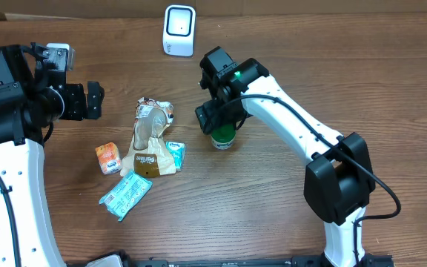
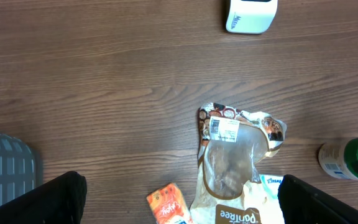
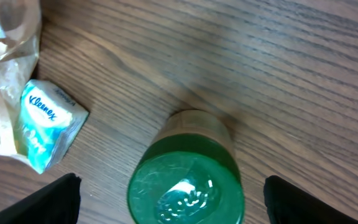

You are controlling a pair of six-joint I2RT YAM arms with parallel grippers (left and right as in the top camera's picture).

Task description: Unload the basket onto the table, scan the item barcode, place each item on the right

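Wooden table (image 1: 347,74); green bottle (image 3: 185,177) upright within right gripper (image 3: 180,202), jaws apart; left gripper (image 1: 95,101) open and empty.

It looks like a shop checkout mock-up. A white barcode scanner (image 1: 179,30) stands on the wooden counter (image 1: 347,67), near packaged goods such as a Kleenex tissue pack (image 3: 45,124) and a snack bag (image 1: 150,141).

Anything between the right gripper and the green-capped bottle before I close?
Nothing. The right wrist view shows the green-capped bottle directly between the open jaws of the right gripper; the Kleenex pack lies well aside.
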